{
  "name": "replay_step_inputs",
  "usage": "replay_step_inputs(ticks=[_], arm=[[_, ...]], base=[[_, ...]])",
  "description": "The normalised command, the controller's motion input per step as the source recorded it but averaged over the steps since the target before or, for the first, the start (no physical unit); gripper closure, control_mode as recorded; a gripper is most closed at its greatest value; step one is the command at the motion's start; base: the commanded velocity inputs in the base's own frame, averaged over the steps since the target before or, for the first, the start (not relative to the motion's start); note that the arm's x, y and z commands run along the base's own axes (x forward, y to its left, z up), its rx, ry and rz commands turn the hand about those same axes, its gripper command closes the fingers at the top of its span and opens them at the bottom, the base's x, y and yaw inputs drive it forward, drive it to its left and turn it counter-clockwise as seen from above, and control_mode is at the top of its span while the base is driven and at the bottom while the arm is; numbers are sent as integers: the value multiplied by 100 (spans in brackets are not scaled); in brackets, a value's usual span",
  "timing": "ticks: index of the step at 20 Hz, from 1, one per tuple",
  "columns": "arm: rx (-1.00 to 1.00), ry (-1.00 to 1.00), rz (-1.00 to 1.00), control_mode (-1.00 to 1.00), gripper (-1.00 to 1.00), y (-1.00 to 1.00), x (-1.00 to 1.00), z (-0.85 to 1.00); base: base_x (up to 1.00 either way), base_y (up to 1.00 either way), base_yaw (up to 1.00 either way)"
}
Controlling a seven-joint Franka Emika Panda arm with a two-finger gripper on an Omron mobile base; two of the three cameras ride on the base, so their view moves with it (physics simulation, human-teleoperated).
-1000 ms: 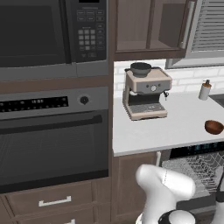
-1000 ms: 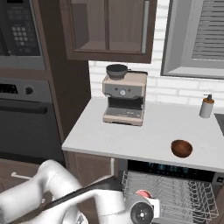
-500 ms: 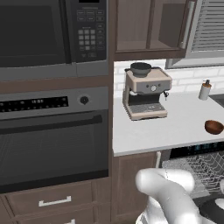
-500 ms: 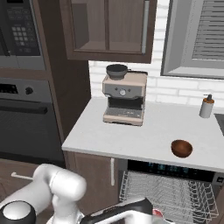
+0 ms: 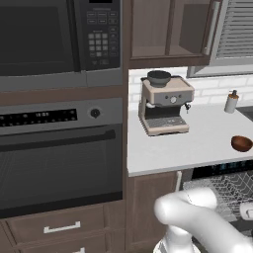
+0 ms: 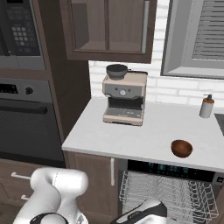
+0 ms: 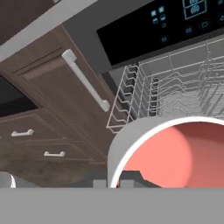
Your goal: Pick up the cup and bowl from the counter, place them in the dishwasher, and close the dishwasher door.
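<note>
Hand view looks along the gripper (image 7: 114,183), whose dark fingertips (image 7: 131,177) barely rise above the bottom edge, pinched nearly shut on the rim of the cup (image 7: 175,153), a grey-white cup with a salmon-pink inside. The cup is cut off at the right and bottom, so its full shape and any handle cannot be made out. Behind it stands the grey wire rack (image 7: 175,92) of the dishwasher (image 7: 162,26), under the dark control strip with small blue marks too tiny to read. Left base view shows the bowl (image 5: 241,143) on the counter (image 5: 178,148) near its front right edge, well apart from the coffee machine (image 5: 164,105) and the soap dispenser (image 5: 230,102). Right base view shows the bowl (image 6: 181,148) above the pulled-out rack (image 6: 166,197), with the arm's lower links hiding part of the rack's front; the dishwasher door lies below the frame and cannot be seen.
</note>
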Motion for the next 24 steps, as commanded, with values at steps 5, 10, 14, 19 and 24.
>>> replay_step_inputs(ticks=[5,10,14,19,24], arm=[[0,-6,1,-100,100,0,48,-31],[0,-8,3,-100,100,0,45,-46],[0,-3,3,-100,100,0,49,-37],[0,0,0,-100,100,0,52,-6],[1,0,1,-100,100,0,34,-4]], base=[[0,0,0],[0,0,0],[0,0,0],[0,0,0],[0,0,0]])
